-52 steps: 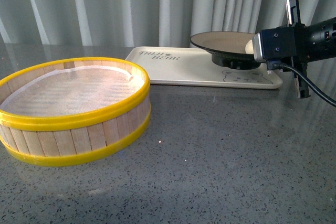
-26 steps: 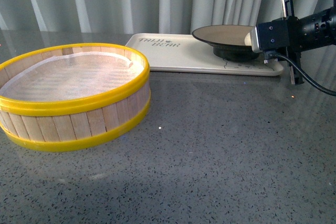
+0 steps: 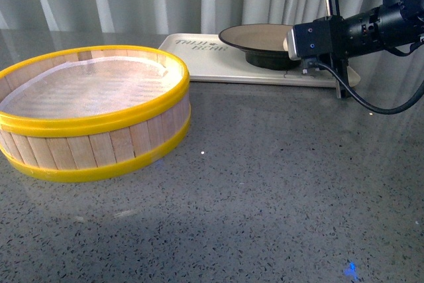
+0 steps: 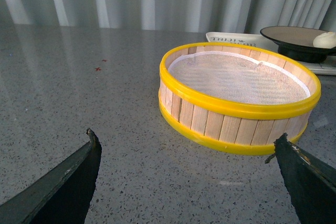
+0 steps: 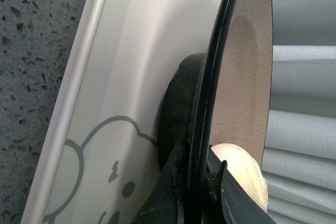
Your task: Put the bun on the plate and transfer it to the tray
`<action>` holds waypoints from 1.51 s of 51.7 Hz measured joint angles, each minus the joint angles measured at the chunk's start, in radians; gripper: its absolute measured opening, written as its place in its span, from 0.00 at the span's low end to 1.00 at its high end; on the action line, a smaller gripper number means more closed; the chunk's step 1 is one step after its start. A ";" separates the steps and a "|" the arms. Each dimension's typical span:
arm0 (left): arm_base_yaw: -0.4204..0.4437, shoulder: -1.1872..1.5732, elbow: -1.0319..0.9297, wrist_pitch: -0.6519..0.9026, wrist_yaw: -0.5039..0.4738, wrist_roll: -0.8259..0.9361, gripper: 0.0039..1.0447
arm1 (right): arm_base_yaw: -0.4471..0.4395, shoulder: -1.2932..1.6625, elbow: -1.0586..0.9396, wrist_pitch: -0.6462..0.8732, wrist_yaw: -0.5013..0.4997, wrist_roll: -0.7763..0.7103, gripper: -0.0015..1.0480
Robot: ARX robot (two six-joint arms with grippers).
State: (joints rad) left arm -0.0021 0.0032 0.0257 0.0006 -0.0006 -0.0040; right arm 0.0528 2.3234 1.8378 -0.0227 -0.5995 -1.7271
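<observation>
Right gripper [image 5: 197,195]: jaws pinch the black rim of the plate [image 5: 247,77], one finger under the rim and one over it, as the right wrist view shows.
Left gripper [image 4: 186,182]: jaws spread wide with nothing between them, hanging over bare tabletop [image 4: 79,87].
Bun [image 5: 244,174]: lies inside the plate, just beyond the upper finger of the right jaws; from the left wrist view it shows as a pale lump [image 4: 324,39] far off beyond the left jaws.
Plate: its black foot [image 5: 176,103] appears to rest on the tray [image 5: 126,51], or sits just above it; I cannot tell for sure that it touches.
Tray: lies under the right jaws, its bear drawing [image 5: 113,174] beside the plate's foot.
Steamer basket [image 4: 239,95]: stands ahead of the left jaws, well apart from the right ones, holding only its white liner.
Done: bun on plate; plate brought over the tray.
Left: as I judge it, only to settle the plate fully if it is not down, let go of the rim, and draw the right arm clear without dragging the plate.
</observation>
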 joint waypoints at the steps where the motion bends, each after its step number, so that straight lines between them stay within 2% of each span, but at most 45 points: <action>1: 0.000 0.000 0.000 0.000 0.000 0.000 0.94 | 0.001 0.000 -0.001 0.002 0.000 0.000 0.03; 6: 0.000 0.000 0.000 0.000 0.000 0.000 0.94 | 0.005 0.000 -0.014 0.016 0.000 0.003 0.03; 10: 0.000 0.000 0.000 0.000 0.000 0.000 0.94 | 0.006 -0.016 -0.051 0.045 0.000 0.003 0.18; 14: 0.000 0.000 0.000 0.000 0.000 0.000 0.94 | 0.006 -0.032 -0.078 0.053 -0.001 0.003 0.26; 20: 0.000 0.000 0.000 0.000 0.000 0.000 0.94 | 0.008 -0.108 -0.181 0.119 0.002 0.019 0.50; 22: 0.000 0.000 0.000 0.000 0.000 0.000 0.94 | 0.009 -0.129 -0.205 0.140 0.008 0.029 0.55; 32: 0.000 0.000 0.000 0.000 0.000 0.000 0.94 | 0.037 -0.402 -0.464 0.369 0.113 0.265 0.93; 38: 0.000 0.000 0.000 0.000 0.000 0.000 0.94 | 0.064 -0.671 -0.666 0.436 0.274 0.572 0.92; 48: 0.000 0.000 0.000 0.000 0.000 0.000 0.94 | 0.068 -1.005 -0.901 0.369 0.473 0.973 0.92; 52: 0.000 0.000 0.000 0.000 0.000 0.000 0.94 | 0.065 -1.074 -0.938 0.356 0.491 1.079 0.92; 60: 0.000 0.000 0.000 0.000 0.000 0.000 0.94 | 0.066 -1.083 -0.942 0.359 0.505 1.174 0.91; 63: 0.000 0.000 0.000 0.000 0.000 0.000 0.94 | 0.077 -1.105 -1.016 0.426 0.673 1.355 0.78; 65: 0.000 0.000 0.000 0.000 0.000 0.000 0.94 | 0.077 -1.123 -1.057 0.450 0.696 1.444 0.73; 68: 0.000 0.000 0.000 0.000 -0.002 0.000 0.94 | 0.066 -1.167 -1.141 0.491 0.704 1.564 0.63; 71: 0.000 0.000 0.000 0.000 -0.002 0.000 0.94 | 0.056 -1.202 -1.205 0.519 0.703 1.623 0.55; 78: 0.000 0.000 0.000 0.000 0.000 0.000 0.94 | 0.033 -1.285 -1.354 0.581 0.687 1.692 0.31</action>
State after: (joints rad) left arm -0.0021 0.0032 0.0257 0.0006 -0.0006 -0.0044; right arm 0.0860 1.0382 0.4839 0.5579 0.0875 -0.0353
